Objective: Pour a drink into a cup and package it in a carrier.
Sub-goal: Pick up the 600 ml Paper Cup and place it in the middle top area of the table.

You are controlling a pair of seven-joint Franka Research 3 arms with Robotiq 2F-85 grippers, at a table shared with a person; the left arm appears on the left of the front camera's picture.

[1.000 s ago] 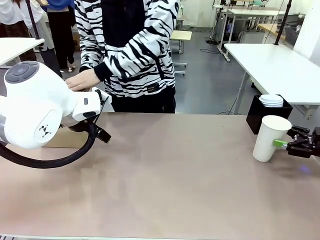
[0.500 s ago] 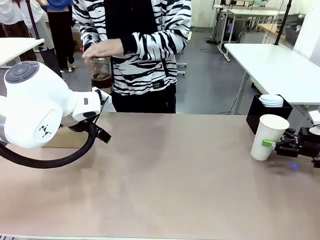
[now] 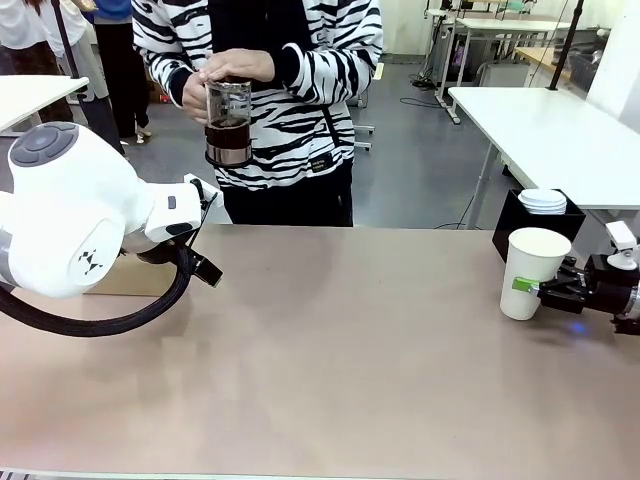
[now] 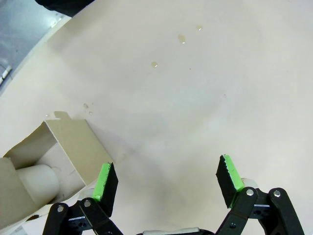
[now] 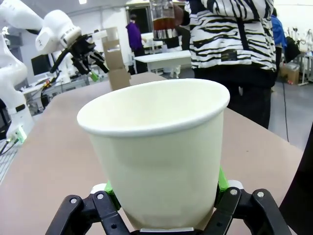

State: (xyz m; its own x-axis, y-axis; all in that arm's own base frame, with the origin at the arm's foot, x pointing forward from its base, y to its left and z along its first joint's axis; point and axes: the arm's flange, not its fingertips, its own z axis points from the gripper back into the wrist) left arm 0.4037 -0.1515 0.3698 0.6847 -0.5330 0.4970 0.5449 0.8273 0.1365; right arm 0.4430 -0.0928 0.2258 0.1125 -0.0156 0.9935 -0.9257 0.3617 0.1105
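Note:
A person across the table holds the clear glass jug (image 3: 228, 122) of dark drink (image 5: 163, 22) in both hands at chest height. The white paper cup (image 3: 535, 255) stands upright at the table's right edge, and my right gripper (image 3: 530, 288) is shut on its lower part. In the right wrist view the green pads (image 5: 222, 183) press both sides of the cup (image 5: 156, 142). The brown cardboard carrier (image 4: 68, 142) lies just left of my left gripper (image 4: 167, 178), which hangs open above the bare table. From the front the carrier (image 3: 125, 280) is mostly hidden behind my left arm.
A black box (image 3: 520, 232) holding stacked white lids (image 3: 543, 201) stands behind the held cup. One slot of the carrier holds a white cup (image 4: 36, 178). A few drops (image 4: 181, 38) lie on the tan table (image 3: 340, 350). White tables (image 3: 560, 130) stand farther back.
The person raised the jug from the table's far left up to chest height. My right gripper closed on the cup and shifted it slightly left. The left arm stayed still.

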